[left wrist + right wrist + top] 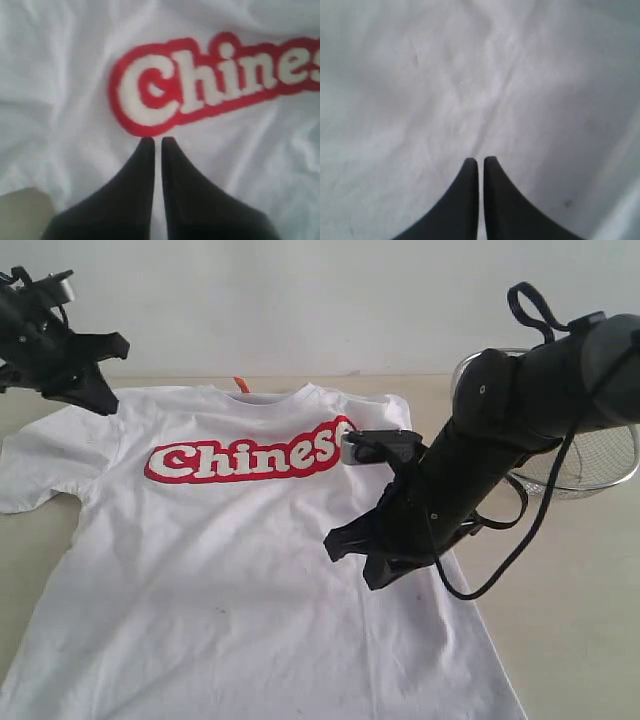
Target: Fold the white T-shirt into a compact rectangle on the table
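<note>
The white T-shirt [250,570] lies spread flat, front up, on the beige table [580,580], with its red "Chinese" lettering [250,455] across the chest and an orange neck tag [241,385] at the collar. My left gripper [100,380] hovers above the shirt's left shoulder. In its wrist view the left gripper [157,141] is shut and holds nothing, its tips just below the letter C of the lettering [215,80]. My right gripper [352,558] hangs over the shirt's right middle. Its wrist view shows the right gripper [480,161] shut over plain white cloth [470,75].
A silver wire-mesh basket [600,465] stands at the back right, behind the right arm [520,410]. A black cable [500,560] loops down from that arm. A corner of bare table [25,205] shows beside the shirt in the left wrist view.
</note>
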Tool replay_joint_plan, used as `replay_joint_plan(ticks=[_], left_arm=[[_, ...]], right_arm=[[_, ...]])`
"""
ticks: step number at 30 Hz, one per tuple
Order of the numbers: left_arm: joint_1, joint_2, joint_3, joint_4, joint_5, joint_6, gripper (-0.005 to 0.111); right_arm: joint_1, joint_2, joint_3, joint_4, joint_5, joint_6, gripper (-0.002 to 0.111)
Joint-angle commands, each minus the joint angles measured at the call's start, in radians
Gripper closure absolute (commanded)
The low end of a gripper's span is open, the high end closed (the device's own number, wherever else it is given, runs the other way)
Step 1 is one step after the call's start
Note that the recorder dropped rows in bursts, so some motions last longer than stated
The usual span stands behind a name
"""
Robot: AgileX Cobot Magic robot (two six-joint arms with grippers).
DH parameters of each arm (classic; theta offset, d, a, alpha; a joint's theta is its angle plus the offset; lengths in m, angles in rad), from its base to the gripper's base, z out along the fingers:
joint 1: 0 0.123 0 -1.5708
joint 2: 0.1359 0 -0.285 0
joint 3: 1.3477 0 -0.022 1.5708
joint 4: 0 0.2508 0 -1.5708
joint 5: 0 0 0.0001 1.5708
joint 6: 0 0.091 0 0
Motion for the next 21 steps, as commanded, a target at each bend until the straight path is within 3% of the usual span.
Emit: replay_joint_plan(ticks=[1,4,10,14,17,21], left_arm=[[-0.083,-0.002,0.026,-0.041,0.087,0.053,0.102],[-0.156,-0.002,0.085,-0.029,0.069,0.049,0.102],[-0.267,0.011,0.194,-0.025,-0.101,0.041,0.102],[-0.288,0.057,0.211,-0.02,-0.11,0.023,0.102],[-0.288,0.087,0.211,-0.01,-0.075,0.023,0.102],[-0.288,0.096,0.23,0.15,-0.061,-0.032,0.102]], right_arm=[[-0.008,-0.002,0.002,0.008,-0.038,0.001,0.108],[-0.008,-0.002,0.002,0.013,-0.066,0.001,0.108],[-0.015,-0.002,0.002,0.015,-0.125,0.013,0.108],[-0.07,-0.002,-0.025,0.017,-0.18,0.018,0.108],[-0.13,-0.002,-0.081,0.019,-0.121,0.021,0.108],[-0.18,-0.002,-0.209,0.017,-0.063,-0.037,0.108]])
